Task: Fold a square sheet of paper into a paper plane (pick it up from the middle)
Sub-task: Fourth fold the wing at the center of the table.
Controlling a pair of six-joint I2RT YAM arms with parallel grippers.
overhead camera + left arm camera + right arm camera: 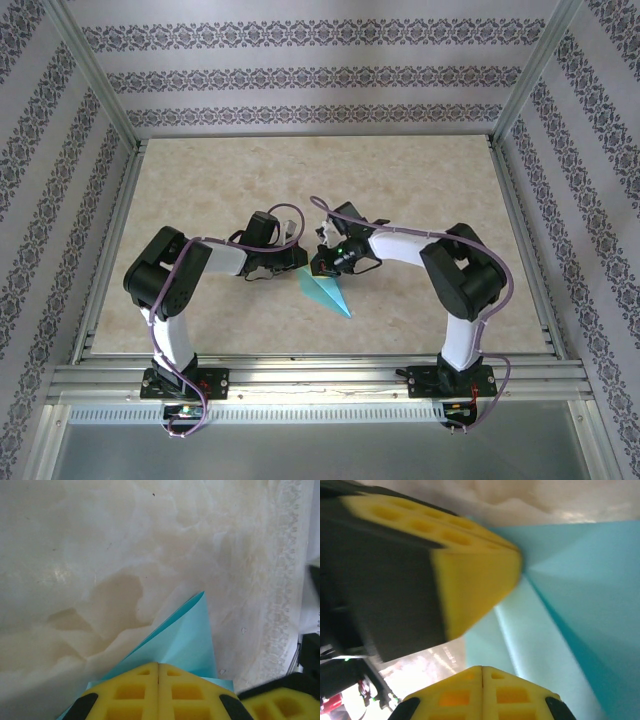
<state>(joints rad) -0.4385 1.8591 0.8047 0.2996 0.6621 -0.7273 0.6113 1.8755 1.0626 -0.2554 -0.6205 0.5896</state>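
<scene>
The square sheet of paper [328, 292] is folded into a narrow turquoise pointed shape, its tip toward the near right. It lies at mid-table under both grippers. My left gripper [299, 258] is shut, and the paper [186, 639] fans out from under its yellow fingertips [145, 680]. My right gripper [320, 262] is shut too, right beside the left one. In the right wrist view the creased paper [580, 580] runs beneath my shut right gripper [481, 668], and the left gripper's fingers [470, 585] touch it at a crease. Whether either pinches a layer is unclear.
The beige marbled tabletop [200, 190] is walled on three sides by patterned panels [310, 75]. A metal rail [320, 375] runs along the near edge, by the arm bases. The two wrists are nearly touching over the paper.
</scene>
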